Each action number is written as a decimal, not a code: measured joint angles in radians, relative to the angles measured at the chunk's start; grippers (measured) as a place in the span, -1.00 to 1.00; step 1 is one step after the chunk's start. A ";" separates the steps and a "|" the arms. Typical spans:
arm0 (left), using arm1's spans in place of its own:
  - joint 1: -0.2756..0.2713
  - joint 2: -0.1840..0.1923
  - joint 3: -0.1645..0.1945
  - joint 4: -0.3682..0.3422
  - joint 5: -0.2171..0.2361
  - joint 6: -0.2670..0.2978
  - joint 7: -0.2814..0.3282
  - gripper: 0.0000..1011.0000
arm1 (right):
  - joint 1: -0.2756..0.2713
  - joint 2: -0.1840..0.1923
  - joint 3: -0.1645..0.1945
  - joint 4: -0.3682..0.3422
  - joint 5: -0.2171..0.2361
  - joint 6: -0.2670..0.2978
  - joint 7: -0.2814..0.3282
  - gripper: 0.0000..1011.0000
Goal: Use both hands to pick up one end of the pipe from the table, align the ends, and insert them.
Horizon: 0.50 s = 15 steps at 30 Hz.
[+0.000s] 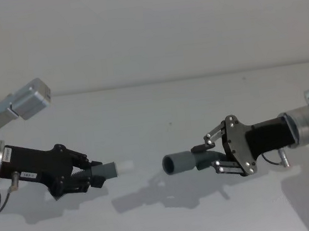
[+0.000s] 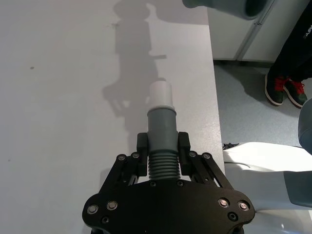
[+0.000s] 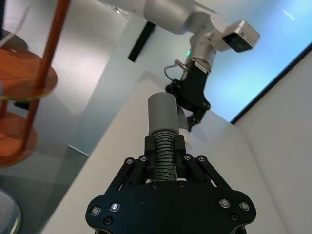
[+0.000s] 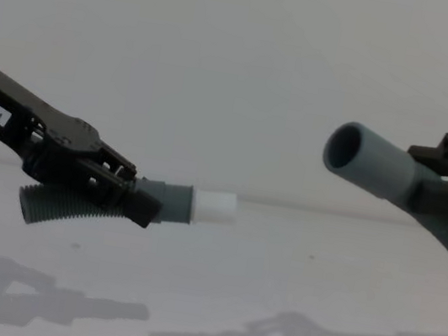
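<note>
Head view: left gripper point(image 1: 97, 175), at eight o'clock, grips the white-tipped pipe piece point(image 1: 111, 169); right gripper point(image 1: 204, 157), at four o'clock, grips the hollow-cuffed pipe piece point(image 1: 179, 163) (ends facing, apart, above the table point(image 1: 143, 111)). Wrist views: jaws pinch ribbed sections. Chest view: hollow cuff point(image 4: 374, 164) at two o'clock, higher than the white tip point(image 4: 213, 206).

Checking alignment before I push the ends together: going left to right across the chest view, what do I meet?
left gripper, shut on the left pipe piece → its grey cuff → white tip → open gap → hollow cuff, higher up → right gripper, shut on the right pipe piece
</note>
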State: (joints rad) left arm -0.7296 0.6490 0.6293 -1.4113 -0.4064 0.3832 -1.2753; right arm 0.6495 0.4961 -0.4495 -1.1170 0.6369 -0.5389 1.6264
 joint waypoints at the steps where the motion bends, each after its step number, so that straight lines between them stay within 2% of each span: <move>1: 0.000 0.000 0.000 0.000 0.000 0.000 0.000 -0.36 | 0.000 0.000 0.000 0.000 -0.004 -0.001 -0.005 -0.60; 9: 0.000 0.000 0.000 0.000 0.000 0.000 0.000 -0.36 | -0.002 0.008 0.000 -0.007 -0.079 -0.025 -0.097 -0.60; 15: 0.000 0.000 0.000 0.000 0.000 0.000 0.000 -0.36 | 0.000 0.014 -0.007 -0.005 -0.113 -0.038 -0.124 -0.60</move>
State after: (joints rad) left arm -0.7296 0.6489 0.6294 -1.4113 -0.4063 0.3832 -1.2753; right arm 0.6494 0.5100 -0.4569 -1.1223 0.5239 -0.5768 1.5025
